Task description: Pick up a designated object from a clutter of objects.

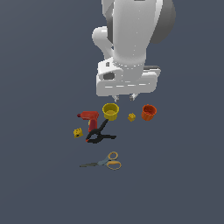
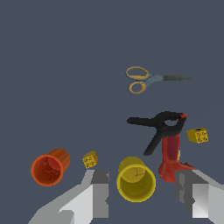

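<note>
**A:** Your claw [image 2: 142,192] was spread wide and held nothing. In the wrist view the yellow cup [image 2: 136,179] sat in the gap between its two fingers [image 2: 99,194], but the exterior view put the claw [image 1: 124,97] in the air above that cup [image 1: 110,111], clear of everything.

**B:** So you were lined up on the wrong cup?

**A:** By my reading, yes. The orange-red cup [image 2: 50,166] you were meant to lift lay outside the fingers, beyond a small yellow block [image 2: 90,159] that sat between the two cups. It stood on the table [image 1: 39,183], untouched. No part of the pick was done: you had yet to move across, descend, close and lift.

**B:** What lay on the yellow cup's other side?

**A:** The red drill [image 2: 172,158] was just beside it, with the black clamp [image 2: 158,126] lying across the drill. The second yellow block [image 2: 197,135] was past the drill, and the scissors [image 2: 149,79] were well apart from the cup.

**B:** Did the two views differ?

**A:** The wrist view looked into both cups and showed the claw's opening plainly. The exterior view showed your height above the table and the orange-red cup [image 1: 148,112] standing upright; there the fingertips were only small tips under the hand.
</note>
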Robot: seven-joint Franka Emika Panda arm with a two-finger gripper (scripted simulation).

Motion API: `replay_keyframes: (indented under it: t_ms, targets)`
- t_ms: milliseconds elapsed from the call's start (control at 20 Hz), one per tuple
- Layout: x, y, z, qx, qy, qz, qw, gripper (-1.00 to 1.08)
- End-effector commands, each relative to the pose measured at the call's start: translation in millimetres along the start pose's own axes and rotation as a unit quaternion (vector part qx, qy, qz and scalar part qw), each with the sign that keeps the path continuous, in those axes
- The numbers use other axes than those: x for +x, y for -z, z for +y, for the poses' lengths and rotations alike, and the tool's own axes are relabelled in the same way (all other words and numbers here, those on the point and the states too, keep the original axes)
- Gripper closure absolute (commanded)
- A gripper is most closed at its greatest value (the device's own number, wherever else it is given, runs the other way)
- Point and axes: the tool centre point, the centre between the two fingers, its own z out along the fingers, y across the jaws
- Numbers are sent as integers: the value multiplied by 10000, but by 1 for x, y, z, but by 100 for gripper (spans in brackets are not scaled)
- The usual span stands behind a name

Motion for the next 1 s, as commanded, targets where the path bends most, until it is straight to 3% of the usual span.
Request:
replay_keyframes:
  t_ms: [0, 500, 950]
  targets:
    - [0, -2, -2, -11, -51, -3, 10000, -20]
    - [-6, -24, -20, -108, -539, -19, 9985, -20]
    - [-17, -55, -47, -238, -1239, -13, 9920, -20]
